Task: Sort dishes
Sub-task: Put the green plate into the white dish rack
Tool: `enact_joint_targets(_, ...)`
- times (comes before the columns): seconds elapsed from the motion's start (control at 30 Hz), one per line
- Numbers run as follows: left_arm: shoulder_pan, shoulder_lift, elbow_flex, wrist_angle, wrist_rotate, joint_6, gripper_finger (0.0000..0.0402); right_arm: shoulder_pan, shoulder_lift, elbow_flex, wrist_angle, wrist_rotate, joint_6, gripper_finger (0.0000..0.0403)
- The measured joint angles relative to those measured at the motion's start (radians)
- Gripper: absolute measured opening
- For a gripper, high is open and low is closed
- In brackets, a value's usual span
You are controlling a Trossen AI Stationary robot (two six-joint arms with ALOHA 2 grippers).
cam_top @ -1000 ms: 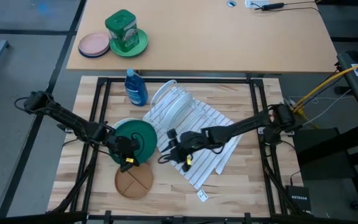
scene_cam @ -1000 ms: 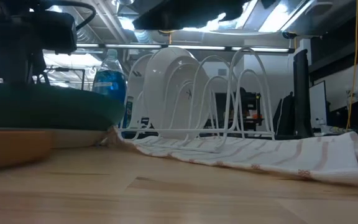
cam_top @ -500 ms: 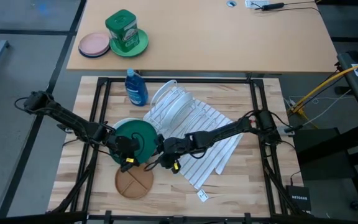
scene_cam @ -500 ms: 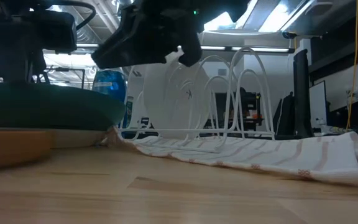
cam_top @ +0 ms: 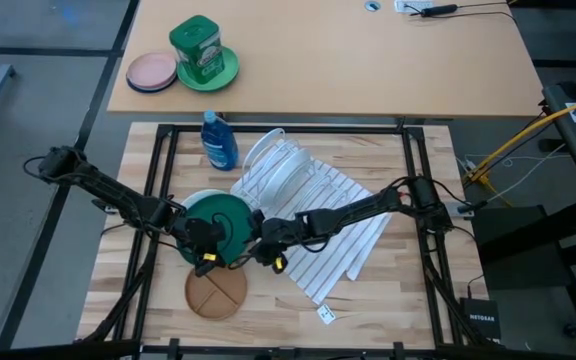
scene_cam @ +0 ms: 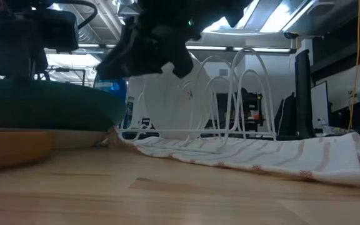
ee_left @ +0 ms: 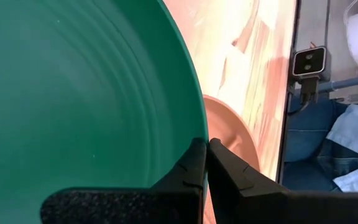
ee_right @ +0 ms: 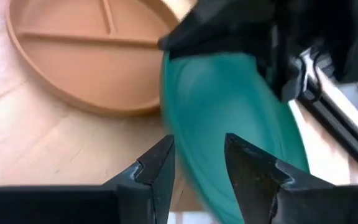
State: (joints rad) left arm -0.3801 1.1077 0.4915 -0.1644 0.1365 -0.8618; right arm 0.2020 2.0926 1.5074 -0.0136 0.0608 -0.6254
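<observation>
The dark green plate lies level over a white plate, whose edge shows under it in the low view. My left gripper is shut on the green plate's near rim. My right gripper is open at the plate's right rim, and in its wrist view one finger stands on either side of the rim. The tan divided plate lies flat on the table near them. Another white plate stands on edge in the wire rack. My left gripper pinches the green plate's near rim between its two fingers, one above and one below. The fingers come at a slant from the table's near left. The plate stays level; whether it rests on the white plate, I cannot tell. My right gripper: I cannot tell whether its fingers touch the rim.
The rack stands on a striped towel right of the plates. A blue bottle stands at the far side. On the far table are a pink plate and a pale green plate with a green canister.
My right gripper has gone toward the table's left edge, off the striped towel and up to the green plate's right rim. The green plate has stayed in place.
</observation>
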Motion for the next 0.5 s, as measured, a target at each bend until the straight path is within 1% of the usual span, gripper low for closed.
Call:
enact_joint_targets(0.27,0.0,0.0,0.0,0.001,0.004,-0.001,0.0,0.001,0.039,-0.001,-0.01,0.008,0.014,0.0143)
enact_joint_targets(0.5,0.0,0.0,0.0,0.002,0.007,0.004,0.0,0.0,0.04,-0.001,0.003,0.008,-0.002,0.0143)
